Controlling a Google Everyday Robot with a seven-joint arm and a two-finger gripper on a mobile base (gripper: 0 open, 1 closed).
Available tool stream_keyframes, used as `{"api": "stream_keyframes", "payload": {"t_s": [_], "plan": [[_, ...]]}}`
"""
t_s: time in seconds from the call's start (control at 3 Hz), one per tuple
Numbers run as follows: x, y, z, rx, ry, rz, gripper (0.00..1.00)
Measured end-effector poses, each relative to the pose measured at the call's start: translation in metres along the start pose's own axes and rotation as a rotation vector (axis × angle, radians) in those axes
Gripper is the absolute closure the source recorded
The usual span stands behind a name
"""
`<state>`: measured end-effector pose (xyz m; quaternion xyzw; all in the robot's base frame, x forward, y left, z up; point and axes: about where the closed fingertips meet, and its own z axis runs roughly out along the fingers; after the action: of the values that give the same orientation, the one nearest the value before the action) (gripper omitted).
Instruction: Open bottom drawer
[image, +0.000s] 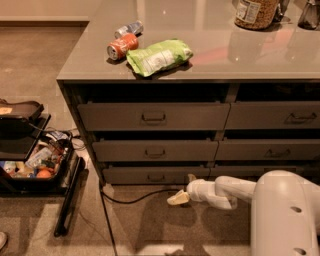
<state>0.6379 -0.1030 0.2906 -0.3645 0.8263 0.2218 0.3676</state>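
Closest to me, the robot's pale arm (225, 191) reaches left, low over the floor. Its gripper (184, 189) hangs in front of the right end of the bottom drawer (130, 175), with nothing in it. The fingers (178, 199) stand apart, one angled down toward the floor and the other tipped up by the drawer's lower edge.

That slim drawer is the lowest of the left column, and its small dark handle (156, 178) sits left of the gripper, untouched. A black cable (130, 201) trails over the floor below it. To the left stands a black crate (35, 165) of odds and ends. Above are the middle drawer (200, 150) and the top drawer (110, 116).

On the bench (250, 60) lie a green bag (159, 56), a red can (122, 46) and a silver can (129, 29), with a jar (256, 10) farther right.
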Motion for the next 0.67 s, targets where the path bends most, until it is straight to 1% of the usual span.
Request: {"api": "stream_keyframes", "payload": {"t_s": [0.33, 0.67], "plan": [[-0.024, -0.006, 0.003, -0.033, -0.073, -0.01, 0.0], [-0.038, -0.004, 0.021, -0.047, -0.092, -0.024, 0.0]]}}
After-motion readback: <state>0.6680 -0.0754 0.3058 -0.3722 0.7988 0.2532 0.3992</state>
